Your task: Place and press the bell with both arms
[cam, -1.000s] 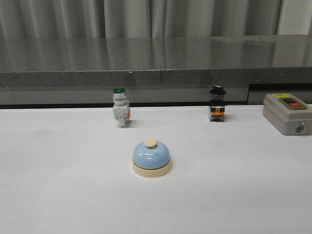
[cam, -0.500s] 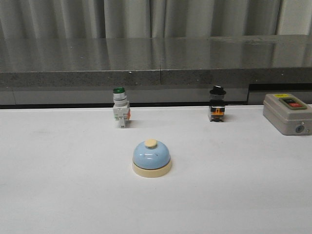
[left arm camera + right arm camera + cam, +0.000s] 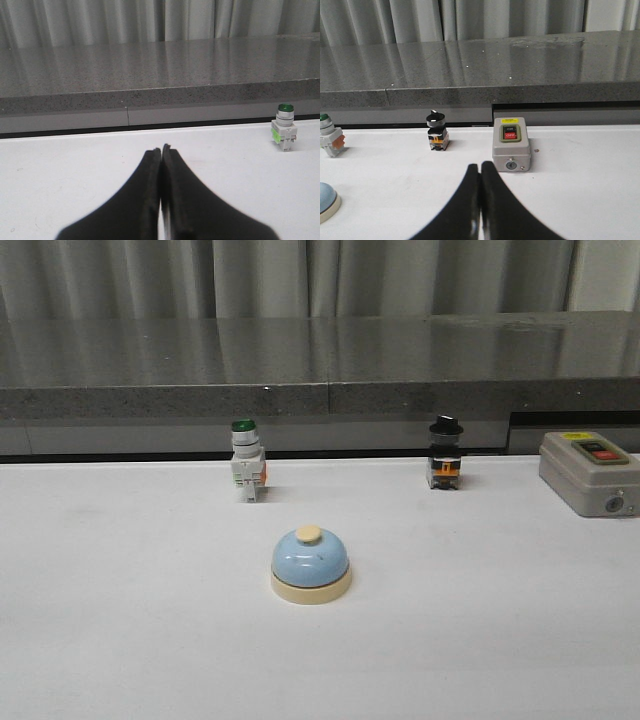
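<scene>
**Bell alone on the worktop, both jaws pressed together**

In the front view, the small light-blue dome-shaped bell (image 3: 311, 565) with a cream round base and a cream push knob on top stands upright on the white worktop (image 3: 120, 620), near the middle and a little toward the near side. Nothing touches it, and no arm shows in this view. Behind it to the left stands the white push-button switch with a green cap (image 3: 246, 460), and behind it to the right the small black-capped selector switch with an orange band (image 3: 445, 453). Both are well apart from the bell. At the far right edge rests the grey control box with red and black buttons (image 3: 590, 473). A dark grey speckled stone ledge (image 3: 320, 370) runs along the back, with pale curtains (image 3: 300, 275) above it.

In the left wrist view, the black left gripper (image 3: 161, 151) has its jaws closed together, with only a thin line between them and nothing held. It is above bare worktop. The green-capped switch is seen farther away, close to the ledge. The bell is not in this view.

In the right wrist view, the black right gripper (image 3: 480, 167) also has its jaws pressed together and empty. Beyond it stands the grey box, just beside the tips in the picture, and the black-capped switch is farther off. A small part of the bell shows at the edge of this view, apart from the jaws.
</scene>
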Robot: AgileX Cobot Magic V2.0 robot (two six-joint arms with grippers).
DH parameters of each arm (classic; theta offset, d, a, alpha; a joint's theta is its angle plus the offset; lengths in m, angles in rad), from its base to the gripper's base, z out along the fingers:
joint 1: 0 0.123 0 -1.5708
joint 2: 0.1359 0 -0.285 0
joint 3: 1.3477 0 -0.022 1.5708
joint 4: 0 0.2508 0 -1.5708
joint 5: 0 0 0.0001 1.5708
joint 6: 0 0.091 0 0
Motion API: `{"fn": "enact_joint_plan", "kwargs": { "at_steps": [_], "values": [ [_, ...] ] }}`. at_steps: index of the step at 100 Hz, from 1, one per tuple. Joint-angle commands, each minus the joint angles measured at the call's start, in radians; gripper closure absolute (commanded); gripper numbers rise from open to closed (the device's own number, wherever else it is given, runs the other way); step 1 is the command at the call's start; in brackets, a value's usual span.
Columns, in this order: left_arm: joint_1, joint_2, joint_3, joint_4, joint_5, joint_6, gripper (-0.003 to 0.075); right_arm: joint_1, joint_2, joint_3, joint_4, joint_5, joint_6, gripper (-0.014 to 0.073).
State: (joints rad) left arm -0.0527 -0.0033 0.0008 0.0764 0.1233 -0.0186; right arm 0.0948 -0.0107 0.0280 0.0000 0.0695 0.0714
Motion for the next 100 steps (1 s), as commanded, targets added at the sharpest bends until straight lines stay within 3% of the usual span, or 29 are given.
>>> {"fn": "enact_joint_plan", "kwargs": {
  "at_steps": [1,54,79,100],
  "values": [
    [0.003,-0.031,0.041,-0.006,-0.089,-0.008,0.074,-0.006,-0.019,-0.015,0.0,-0.087,-0.002,0.0654],
    [0.003,-0.031,0.041,-0.006,-0.089,-0.008,0.0739,-0.006,-0.019,-0.015,0.0,-0.098,-0.002,0.0654],
    [0.003,-0.031,0.041,-0.006,-0.089,-0.008,0.074,-0.006,-0.019,-0.022,0.008,-0.283,0.018,0.0654],
    [0.003,-0.031,0.041,-0.006,-0.089,-0.008,0.074,-0.001,0.06,-0.143,0.008,-0.112,0.039,0.0654]
  ]
}}
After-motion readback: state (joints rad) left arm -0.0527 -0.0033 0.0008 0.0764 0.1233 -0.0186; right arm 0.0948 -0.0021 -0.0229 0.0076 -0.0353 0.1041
